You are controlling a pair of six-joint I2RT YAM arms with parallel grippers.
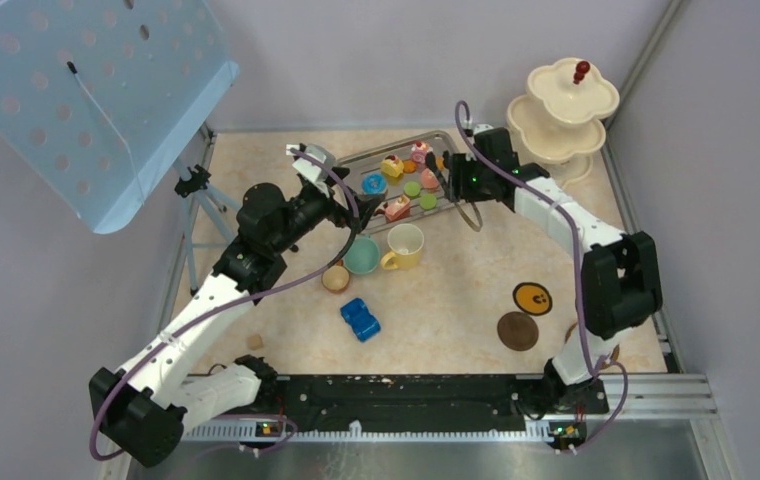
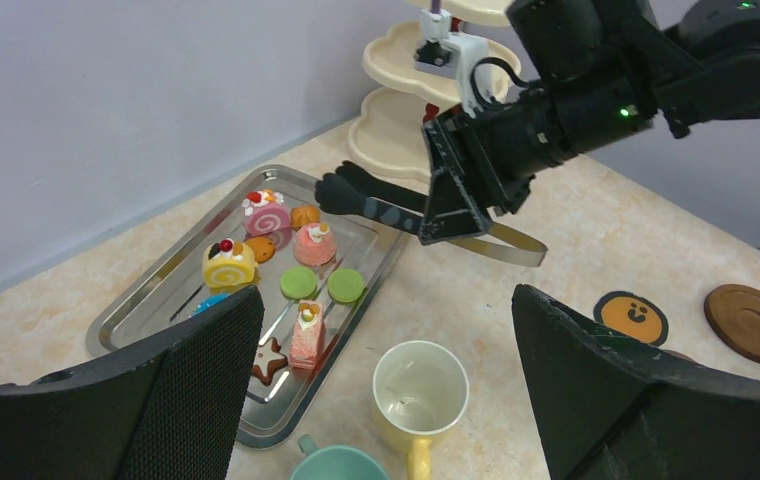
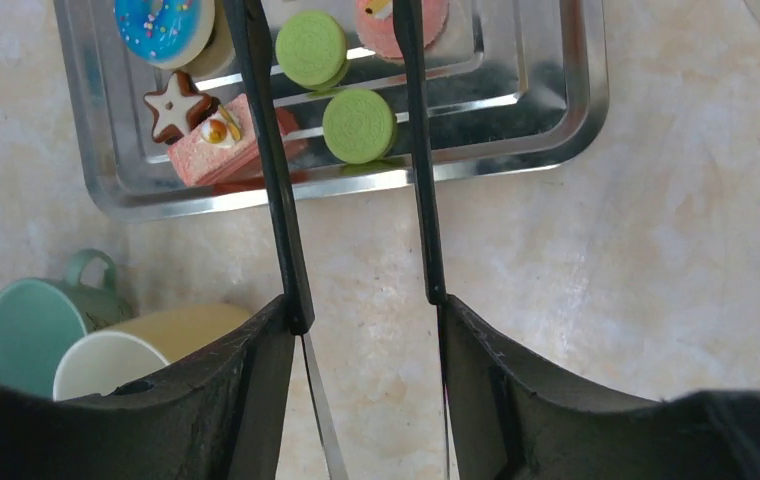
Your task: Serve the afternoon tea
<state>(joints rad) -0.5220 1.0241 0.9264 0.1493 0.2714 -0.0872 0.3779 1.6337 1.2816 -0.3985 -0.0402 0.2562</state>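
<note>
- Gripping black tongs (image 3: 268, 150) in the right gripper (image 3: 368, 310), bottom centre of its wrist view, tips over the metal tray (image 3: 586, 110).
- Holding the left gripper (image 2: 386, 300) wide open, empty.
- Lying on the tray, upper centre overhead: toy cakes and macarons (image 1: 411, 180).
- Clustered just below: yellow mug (image 1: 405, 244), teal cup (image 1: 362, 256), small brown cup (image 1: 335, 278).
- Standing upper right: cream stand (image 1: 566, 110); lower right, coasters (image 1: 517, 331).

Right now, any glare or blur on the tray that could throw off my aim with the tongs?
Right wrist: tray mirrors bright streaks around the green macarons, yet cakes and tongs are sharp. Left wrist: tray rim shines, and the left fingers loom as dark masses in the foreground. Top: even light, no strong glare, cakes small.
</note>
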